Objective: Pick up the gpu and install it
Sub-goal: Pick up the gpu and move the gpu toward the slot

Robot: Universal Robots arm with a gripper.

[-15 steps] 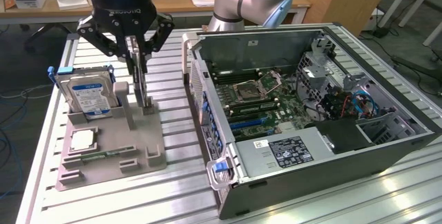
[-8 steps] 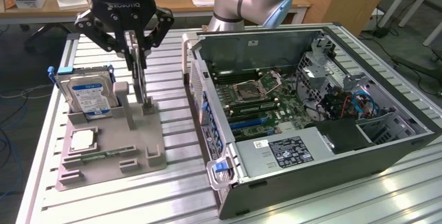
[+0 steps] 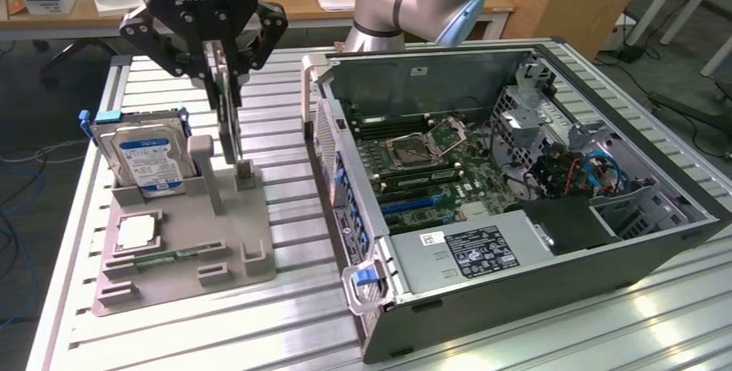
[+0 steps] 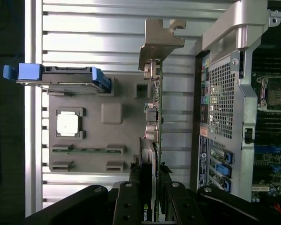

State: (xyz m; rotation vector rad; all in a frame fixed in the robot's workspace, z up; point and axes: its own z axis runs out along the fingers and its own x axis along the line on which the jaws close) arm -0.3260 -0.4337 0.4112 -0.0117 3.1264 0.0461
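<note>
a: wrist view first: what has the claw (image 4: 148,180) got?
b: its fingers are partly closed, pinching the gpu (image 4: 155,117) by one end.
a: how does the card look?
b: thin, dark, edge-on, with a silvery bracket (image 4: 159,40) at the far end. in the exterior view it hangs upright over the grey holder (image 3: 235,225), just beside the hard drive (image 3: 143,157).

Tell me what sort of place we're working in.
Probably a robotics lab set up for PC assembly: an open computer case on a slotted aluminium table, a grey parts fixture holding a hard drive, and a cluttered desk behind.
</note>
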